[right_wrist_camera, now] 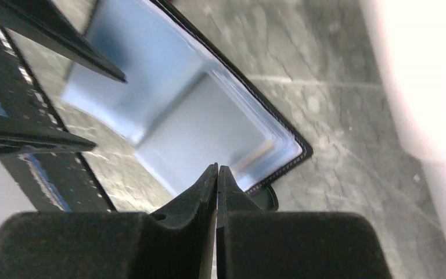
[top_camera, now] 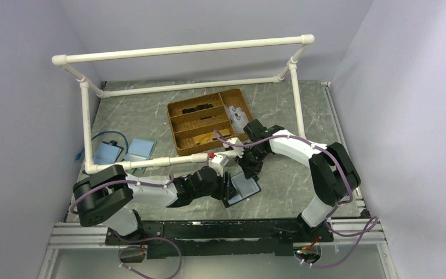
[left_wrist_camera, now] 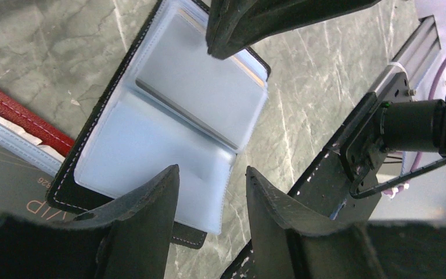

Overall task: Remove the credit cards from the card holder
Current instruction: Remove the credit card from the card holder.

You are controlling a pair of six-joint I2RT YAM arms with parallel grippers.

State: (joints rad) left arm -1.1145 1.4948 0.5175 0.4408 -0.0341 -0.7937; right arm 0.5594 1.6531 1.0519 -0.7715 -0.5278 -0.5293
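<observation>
The black-edged folding card holder (left_wrist_camera: 151, 145), with clear plastic sleeves inside, lies open on the grey marbled tabletop (top_camera: 302, 186) near the middle of its near edge. Its long axis runs from near-left to far-right. The left claw (left_wrist_camera: 212, 174), fingers apart, straddles the near-left end. The right claw (right_wrist_camera: 216, 171), tips together on nothing visible, hangs over the far-right half. It looks likelier to draw a card.

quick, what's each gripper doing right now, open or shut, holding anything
Left gripper: open over the edge of the card holder, nothing held.
Right gripper: shut at the card holder's edge; whether it pinches anything cannot be told.
</observation>
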